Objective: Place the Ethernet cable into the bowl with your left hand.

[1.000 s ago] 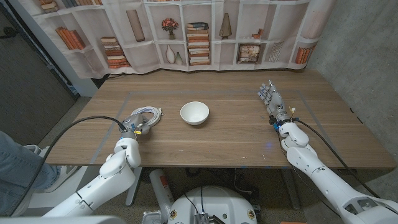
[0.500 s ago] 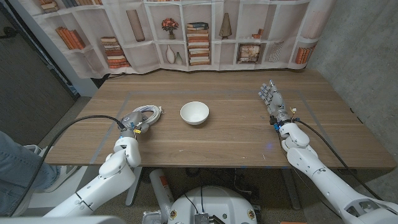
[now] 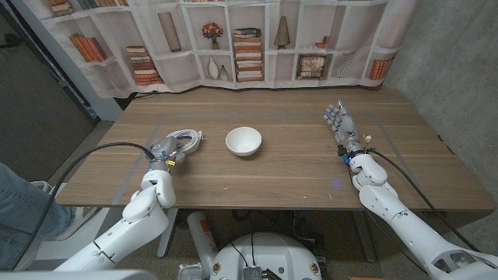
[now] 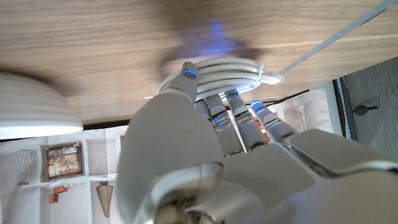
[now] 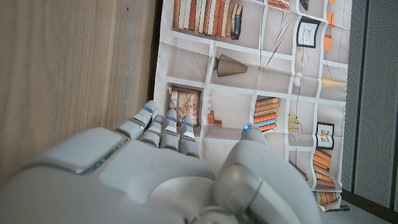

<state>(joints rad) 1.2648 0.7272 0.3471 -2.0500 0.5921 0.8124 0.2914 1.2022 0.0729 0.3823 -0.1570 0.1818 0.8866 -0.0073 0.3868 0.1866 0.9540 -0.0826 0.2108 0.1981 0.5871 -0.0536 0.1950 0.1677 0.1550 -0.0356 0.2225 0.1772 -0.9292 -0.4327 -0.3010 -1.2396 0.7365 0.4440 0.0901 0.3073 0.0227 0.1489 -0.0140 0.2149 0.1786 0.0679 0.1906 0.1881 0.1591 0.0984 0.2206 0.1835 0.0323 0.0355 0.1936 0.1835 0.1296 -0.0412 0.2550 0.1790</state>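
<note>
Left hand (image 3: 165,149) advanced, covering cable (image 3: 185,140)

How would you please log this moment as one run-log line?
phase: lifting | left hand: holding coiled Ethernet cable | white bowl: empty | right hand: open, idle

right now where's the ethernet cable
In the head view the coiled Ethernet cable is held over the table's left side, in the left hand's fingers, left of the white bowl.
</note>
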